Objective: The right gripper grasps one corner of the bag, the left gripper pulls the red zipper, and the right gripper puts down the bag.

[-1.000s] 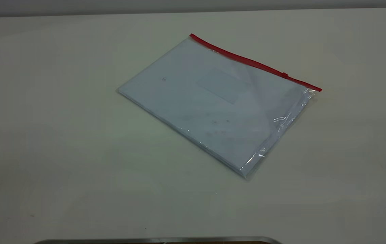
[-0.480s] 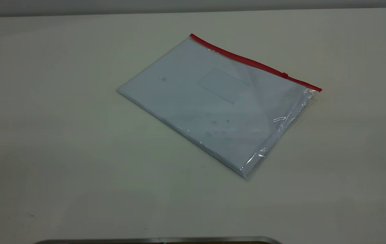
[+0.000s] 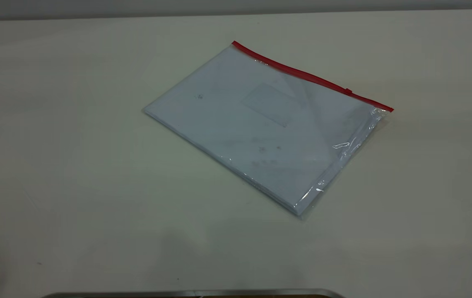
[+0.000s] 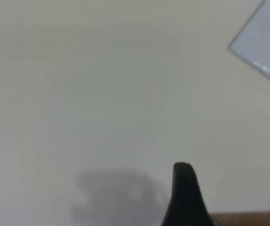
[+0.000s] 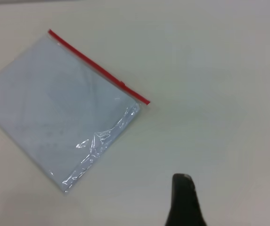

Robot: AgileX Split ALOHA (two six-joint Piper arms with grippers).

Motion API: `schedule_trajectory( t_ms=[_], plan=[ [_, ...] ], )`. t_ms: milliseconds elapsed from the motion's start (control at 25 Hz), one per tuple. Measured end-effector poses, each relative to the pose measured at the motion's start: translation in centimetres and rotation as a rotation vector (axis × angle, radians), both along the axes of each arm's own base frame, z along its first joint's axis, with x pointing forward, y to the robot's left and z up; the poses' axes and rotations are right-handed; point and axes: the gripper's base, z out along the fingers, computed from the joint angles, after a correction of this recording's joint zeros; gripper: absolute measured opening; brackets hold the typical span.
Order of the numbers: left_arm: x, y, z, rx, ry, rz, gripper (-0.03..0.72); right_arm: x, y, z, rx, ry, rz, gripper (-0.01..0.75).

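The bag [image 3: 261,124] lies flat on the pale table, a clear pouch with white sheets inside and a faint label pocket. The red zipper [image 3: 302,74] runs along its far long edge, with the small slider tab [image 3: 348,91] near the right end. Neither gripper shows in the exterior view. In the right wrist view, only a black tip of the right gripper [image 5: 184,197] shows, above bare table and apart from the bag [image 5: 59,108] and zipper [image 5: 97,68]. In the left wrist view, a black tip of the left gripper [image 4: 184,188] shows, far from the bag's corner [image 4: 266,42].
The table [image 3: 74,186] is pale and bare around the bag. A grey metal rim [image 3: 194,293] lies along its near edge. A brown strip [image 4: 248,219] shows by the left gripper.
The bag has not moved. Faint shadows have come onto the near part of the table.
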Motion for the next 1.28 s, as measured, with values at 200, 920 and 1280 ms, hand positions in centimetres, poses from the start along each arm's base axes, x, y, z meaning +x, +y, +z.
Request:
schedule_trajectory(
  t_ms=[200, 920, 1280],
  plan=[
    [6.5, -0.6, -1.5, -0.064, 0.037, -0.021, 0.589, 6.1, 0.7, -1.6, 0.059, 0.069, -0.021, 0.574],
    [20.2, -3.7, -12.4, -0.208, 0.199, -0.485, 0.589, 18.9, 2.6, -17.4, 0.127, 0.487, 0.022, 0.574],
    [21.5, -4.0, -15.2, -0.250, 0.229, -0.487, 0.589, 23.9, 3.9, -21.7, 0.165, 0.519, 0.150, 0.574]
  ],
)
